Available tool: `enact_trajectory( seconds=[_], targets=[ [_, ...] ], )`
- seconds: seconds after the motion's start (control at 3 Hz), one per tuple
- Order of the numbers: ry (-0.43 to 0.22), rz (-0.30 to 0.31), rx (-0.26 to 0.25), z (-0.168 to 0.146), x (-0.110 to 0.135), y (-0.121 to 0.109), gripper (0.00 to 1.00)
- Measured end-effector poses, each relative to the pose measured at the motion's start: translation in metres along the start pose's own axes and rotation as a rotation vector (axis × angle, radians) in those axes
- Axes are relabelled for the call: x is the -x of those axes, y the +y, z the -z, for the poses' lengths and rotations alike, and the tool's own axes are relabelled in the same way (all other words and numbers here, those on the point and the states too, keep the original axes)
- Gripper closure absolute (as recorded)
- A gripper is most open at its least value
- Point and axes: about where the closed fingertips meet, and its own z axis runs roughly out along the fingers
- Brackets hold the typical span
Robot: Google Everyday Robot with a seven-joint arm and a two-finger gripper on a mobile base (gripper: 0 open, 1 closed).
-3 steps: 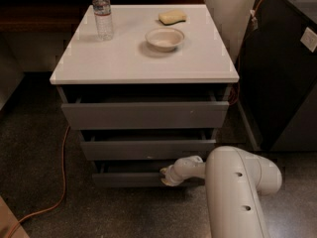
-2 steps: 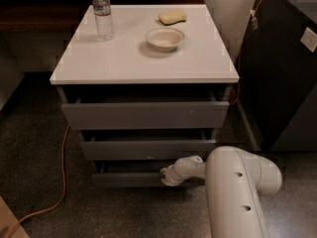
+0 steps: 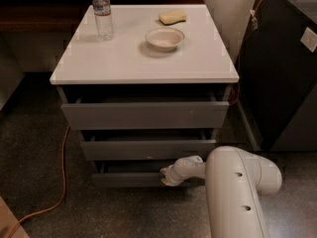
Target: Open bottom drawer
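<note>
The bottom drawer (image 3: 129, 179) is the lowest, smallest grey flat front of the white-topped cabinet (image 3: 143, 58). It stands out a little from the cabinet, with a dark gap above its top edge. My gripper (image 3: 166, 176) is at the right part of this drawer's front, at its upper edge, at the end of my white arm (image 3: 237, 192). The arm hides the drawer's right end. The middle drawer (image 3: 148, 149) and the top drawer (image 3: 144, 114) above it also stand slightly out.
On the cabinet top stand a water bottle (image 3: 102, 11), a white bowl (image 3: 165, 38) and a yellow sponge (image 3: 173, 17). A dark cabinet (image 3: 282, 73) stands to the right. An orange cable (image 3: 58, 182) runs over the floor at the left.
</note>
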Motion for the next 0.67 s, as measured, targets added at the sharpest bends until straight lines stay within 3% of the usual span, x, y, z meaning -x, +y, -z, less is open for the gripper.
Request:
enact_trajectory(
  seconds=[0.67],
  targets=[
    [0.000, 0.000, 0.000, 0.0001, 0.0000, 0.0000, 1.00]
  ],
)
